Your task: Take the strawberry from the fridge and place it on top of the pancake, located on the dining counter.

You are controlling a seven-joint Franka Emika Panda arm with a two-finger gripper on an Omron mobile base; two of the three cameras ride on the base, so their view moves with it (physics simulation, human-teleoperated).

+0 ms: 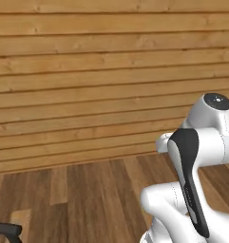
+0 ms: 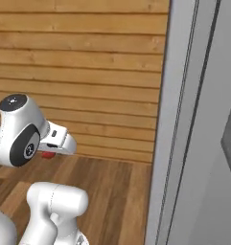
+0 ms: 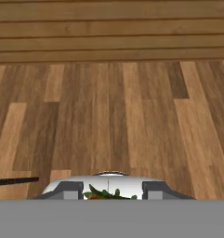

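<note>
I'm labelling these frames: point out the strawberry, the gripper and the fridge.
strawberry (image 3: 104,194): hand view, its green leafy top between the fingertips.
gripper (image 3: 111,188): hand view, midway between its fingertips, shut on the strawberry.
fridge (image 2: 203,143): right base view, its grey side panel.

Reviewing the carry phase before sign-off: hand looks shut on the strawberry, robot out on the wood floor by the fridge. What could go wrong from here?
1. The strawberry is tiny and barely peeks between the hand's fingers; a jolt while driving could let it slip onto the wooden floor.
2. The fridge panel stands close on the right; a wide arm swing or base turn could clip it.
3. The pinch looks tight on a soft berry, so it might bruise.
</note>
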